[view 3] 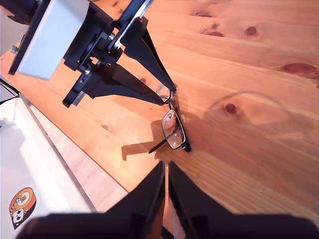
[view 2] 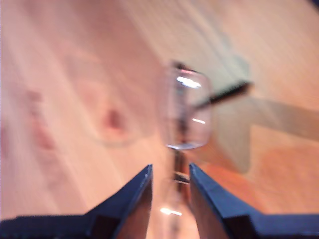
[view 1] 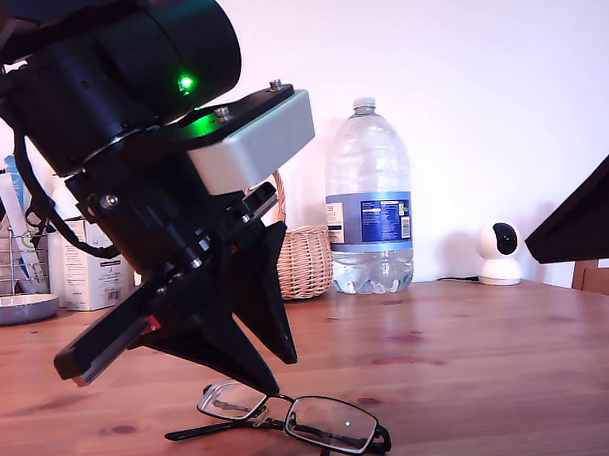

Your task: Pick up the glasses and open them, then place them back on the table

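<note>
First end effector (view 1: 260, 385) straddling glasses (view 1: 291, 419), spread; second end effector (view 3: 166, 172) pressed together. Reddish knotty table (view 1: 469, 362), white wall behind.

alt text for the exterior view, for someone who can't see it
My first gripper reaches down onto black-framed glasses on a reddish wooden table. Behind stand a water bottle, wicker basket and small white camera.

The exterior view sits low, near tabletop (view 1: 469, 362) level, looking level across the wood toward the back wall, with one arm very close in front. The first wrist view looks steeply down along my first pincer (view 2: 170, 180), close to the glasses (view 2: 187, 110) and blurred. The second wrist view looks down from higher, past my second pincer (view 3: 166, 172). All three share the glasses (view 1: 291, 417) (view 3: 173, 129).
</note>
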